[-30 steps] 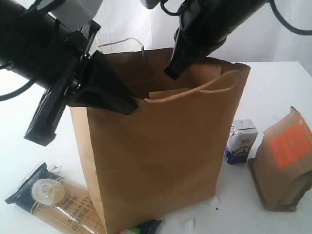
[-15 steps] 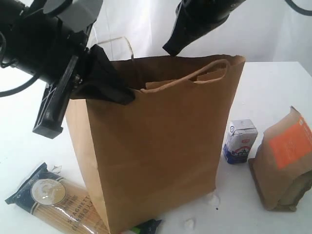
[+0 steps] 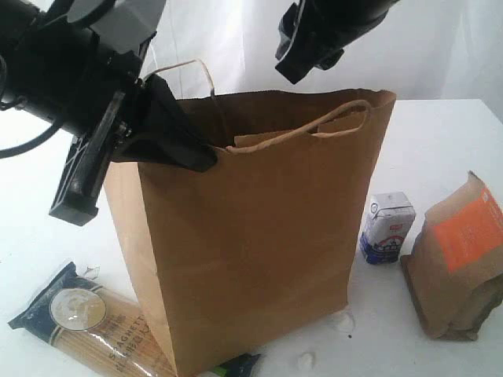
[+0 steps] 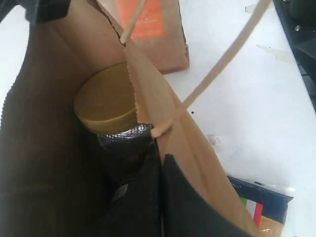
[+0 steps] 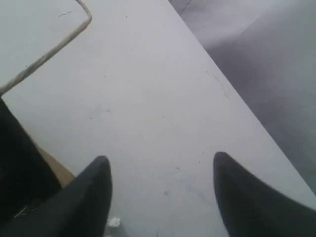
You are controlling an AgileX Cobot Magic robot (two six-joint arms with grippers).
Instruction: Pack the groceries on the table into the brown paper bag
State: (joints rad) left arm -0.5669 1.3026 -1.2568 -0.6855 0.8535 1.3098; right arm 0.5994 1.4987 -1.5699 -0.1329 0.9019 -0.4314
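- left gripper [image 4: 160, 197]: jaws together, clamping the rim of the brown paper bag [image 3: 251, 251], one finger inside and one outside, holding the mouth open
- right gripper [image 5: 161, 168]: jaws standing apart with nothing between them, hovering above the bag's back rim and looking down on bare table [image 3: 440, 141]
- inside the bag: gold-lidded clear jar [image 4: 106, 106] sitting upright; something silvery is showing just under the lid, cannot tell if it is the jar or the tin can
- outside the bag: spaghetti pack [image 3: 86, 322] lying flat against the bag's base on the left gripper's side; small white-blue carton [image 3: 387, 228] standing near the bag on the other side; brown pouch with orange label [image 3: 460, 259] standing just beyond the carton
- yellow-grain bottle not showing in any view
- progress, judging: at least one item packed, three waiting
- in the way: the bag's near handle [image 3: 342, 118] is drooping by the mouth and may be snagging incoming items
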